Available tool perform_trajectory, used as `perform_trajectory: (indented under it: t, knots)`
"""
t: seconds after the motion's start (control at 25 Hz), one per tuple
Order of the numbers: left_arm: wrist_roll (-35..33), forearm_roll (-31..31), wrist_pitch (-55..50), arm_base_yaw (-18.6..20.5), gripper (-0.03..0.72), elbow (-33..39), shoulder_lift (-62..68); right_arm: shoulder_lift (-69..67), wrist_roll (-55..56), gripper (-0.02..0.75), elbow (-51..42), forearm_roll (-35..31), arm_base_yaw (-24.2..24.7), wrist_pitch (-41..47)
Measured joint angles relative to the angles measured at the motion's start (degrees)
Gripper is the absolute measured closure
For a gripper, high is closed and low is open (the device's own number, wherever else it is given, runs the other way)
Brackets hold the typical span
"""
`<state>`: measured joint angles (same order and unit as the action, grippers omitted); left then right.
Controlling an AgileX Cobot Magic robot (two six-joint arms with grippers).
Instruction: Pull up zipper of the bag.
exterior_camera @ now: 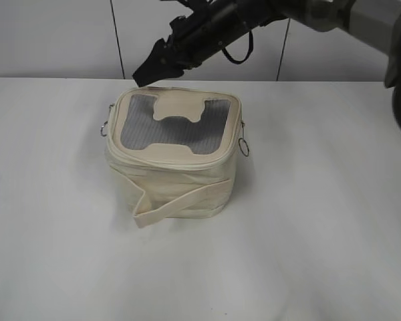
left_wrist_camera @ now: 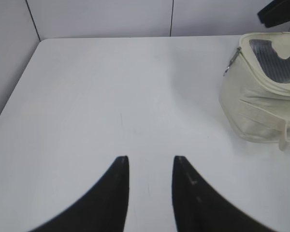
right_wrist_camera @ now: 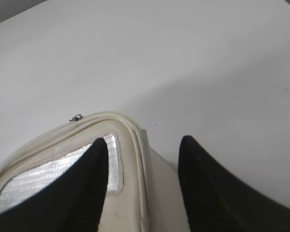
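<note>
Cream webbing, the strap [exterior_camera: 180, 200] of the bag [exterior_camera: 174, 157], wraps the near face of the boxy fabric case, which sits on a plain white table [exterior_camera: 307, 254] in the exterior view. Its lid carries a grey mesh window [exterior_camera: 144, 127], and the zipper [exterior_camera: 180, 162] runs round the lid edge, with silver ring pulls hanging at the left [exterior_camera: 103, 128] and right [exterior_camera: 244, 146] sides. Above the lid's far edge hovers the right gripper [exterior_camera: 147, 73], black and tapered.

Seen from the left wrist, the left gripper [left_wrist_camera: 150, 162] shows two curved black fingers parted over bare tabletop, the bag [left_wrist_camera: 256, 106] well apart at right.

Seen from the right wrist, the right gripper [right_wrist_camera: 142, 142] stands spread above a corner of the lid, the zipper [right_wrist_camera: 135, 133] between its fingers, gripping nothing.
</note>
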<state>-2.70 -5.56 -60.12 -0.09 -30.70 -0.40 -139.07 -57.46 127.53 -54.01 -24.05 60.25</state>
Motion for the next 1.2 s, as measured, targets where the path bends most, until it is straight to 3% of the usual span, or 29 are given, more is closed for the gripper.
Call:
perform_trajectory:
  t: [0.16, 0.44, 0.52, 0.64, 0.84, 0.92, 1.08, 1.2]
  knots:
    - [0.0, 0.2, 0.0, 0.0, 0.451, 0.0, 0.0, -4.9, 3.6, 0.357, 6.5, 1.2, -1.6, 1.6]
    - [0.0, 0.2, 0.0, 0.0, 0.451, 0.0, 0.9, -5.5, 6.7, 0.367, 7.6, 5.6, -1.7, 7.6]
    - [-0.9, 0.1, 0.1, 0.0, 0.451, -0.1, 3.1, -5.6, 7.3, 0.438, 7.7, 6.9, -1.7, 8.2]
    - [-5.6, -1.9, 3.2, 0.0, 0.449, -1.4, 9.8, -5.6, 7.6, 0.646, 7.8, 8.0, -1.7, 8.4]
    - [-22.3, -15.5, 19.7, 0.0, 0.410, -3.4, 27.5, -5.7, 7.7, 0.675, 7.8, 7.7, -1.7, 8.5]
    - [-32.8, -24.0, 24.6, 0.0, 0.378, -3.6, 37.6, -5.8, 7.7, 0.675, 7.8, 7.6, -1.7, 8.6]
    - [-61.4, -42.2, 32.4, 0.0, 0.347, -5.4, 58.0, -5.8, 7.7, 0.678, 7.8, 7.3, -1.7, 8.7]
    - [-78.9, -55.1, 31.7, 0.0, 0.307, -9.2, 70.0, -5.8, 7.7, 0.678, 7.8, 7.0, -1.7, 8.7]
